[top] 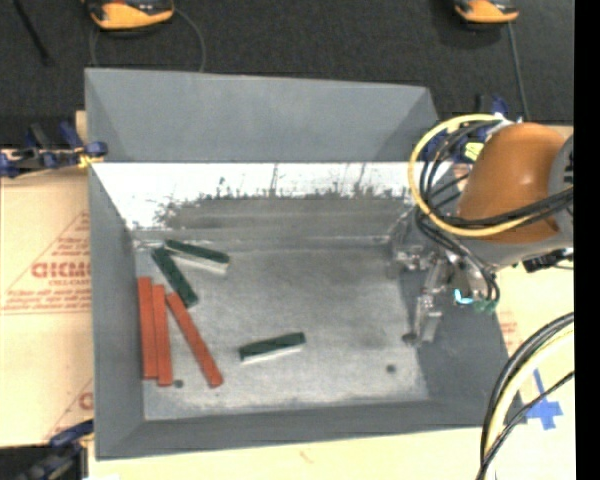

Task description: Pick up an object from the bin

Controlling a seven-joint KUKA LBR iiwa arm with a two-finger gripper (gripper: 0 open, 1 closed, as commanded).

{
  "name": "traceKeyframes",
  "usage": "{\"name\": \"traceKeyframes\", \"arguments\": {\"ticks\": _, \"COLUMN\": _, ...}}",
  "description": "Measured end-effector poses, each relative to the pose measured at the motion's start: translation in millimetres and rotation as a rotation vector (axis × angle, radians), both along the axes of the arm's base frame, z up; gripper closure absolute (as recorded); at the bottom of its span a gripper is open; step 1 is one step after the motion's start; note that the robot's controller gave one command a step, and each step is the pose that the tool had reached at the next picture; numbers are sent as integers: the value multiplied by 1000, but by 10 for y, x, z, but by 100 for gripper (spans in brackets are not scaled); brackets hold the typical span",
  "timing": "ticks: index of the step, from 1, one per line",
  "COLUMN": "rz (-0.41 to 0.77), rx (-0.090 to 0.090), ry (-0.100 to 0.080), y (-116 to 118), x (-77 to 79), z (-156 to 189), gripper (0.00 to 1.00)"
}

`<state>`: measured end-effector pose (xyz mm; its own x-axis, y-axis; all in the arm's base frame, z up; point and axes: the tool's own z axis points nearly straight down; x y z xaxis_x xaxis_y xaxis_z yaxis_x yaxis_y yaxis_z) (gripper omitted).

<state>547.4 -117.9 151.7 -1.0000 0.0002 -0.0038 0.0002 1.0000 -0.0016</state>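
Grey metal bin (260,128): the pincer (420,328) hangs low at the foot of the right wall, over bare floor with nothing under it. From this angle I can't tell if it's spread or pressed together.

Main risk as I see it: this close to the sloped wall, a straight drop could scrape steel or close on nothing.

The orange-covered wrist (510,183) and its cable loops sit above the rim, so a long reach left might snag them.

Three long orange-red flat bars (158,333) lie packed at far left, touching. A grab there could take two or jam. Two dark green flat bars (185,268) cross just above them, same problem.

The lone dark green flat bar (271,347) lies mid-floor with space all round, so it's my likeliest pick. It's thin and flat, so it could slip if pinched off-centre.
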Motion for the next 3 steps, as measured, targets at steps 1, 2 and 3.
{"name": "traceKeyframes", "arguments": {"ticks": 1, "rz": 99, "rx": 4, "ry": 4, "y": 697, "x": -360, "z": -50, "gripper": 0}}
{"name": "traceKeyframes", "arguments": {"ticks": 2, "rz": 129, "rx": 6, "ry": 7, "y": 1748, "x": -519, "z": -746, "gripper": 0}}
{"name": "traceKeyframes", "arguments": {"ticks": 3, "rz": 125, "rx": 1, "ry": 2, "y": 1690, "x": -499, "z": -720, "gripper": 100}}
